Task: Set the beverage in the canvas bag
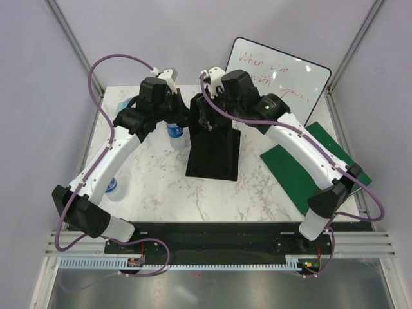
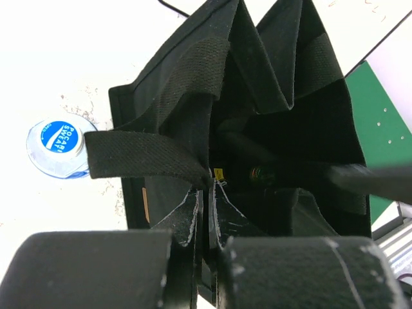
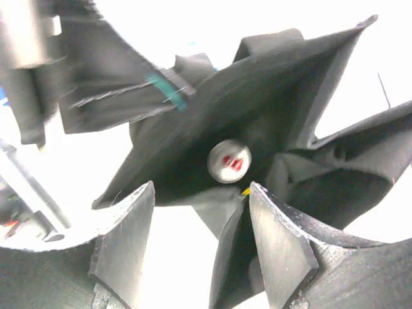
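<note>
At the left, the left gripper (image 2: 209, 193) is seen with its jaws pressed together on the rim of the canvas bag (image 1: 212, 154), close to one handle (image 2: 141, 154), so the mouth is held open. A bottle with a blue cap (image 2: 56, 147) is stood on the table (image 1: 154, 180) just beside the bag, at its nine o'clock. In the middle, the beverage (image 3: 230, 161), a bottle with a white cap and red marks, is seen down inside the bag. The right gripper (image 3: 201, 193) is held over it with its jaws spread wide, and nothing is pinched between them. At the bag's three o'clock a green board (image 1: 302, 170) is laid flat.

The step in hand is judged to be the letting go, as the drink looks dropped in. Next, the right gripper is best lifted straight up, so that no fold or handle is caught. Only then should the rim be let go.

The white cap is shown only by the right wrist view. The pinch on the rim is shown only by the left wrist view. How the bag is stood between both arms is shown only from the top.
</note>
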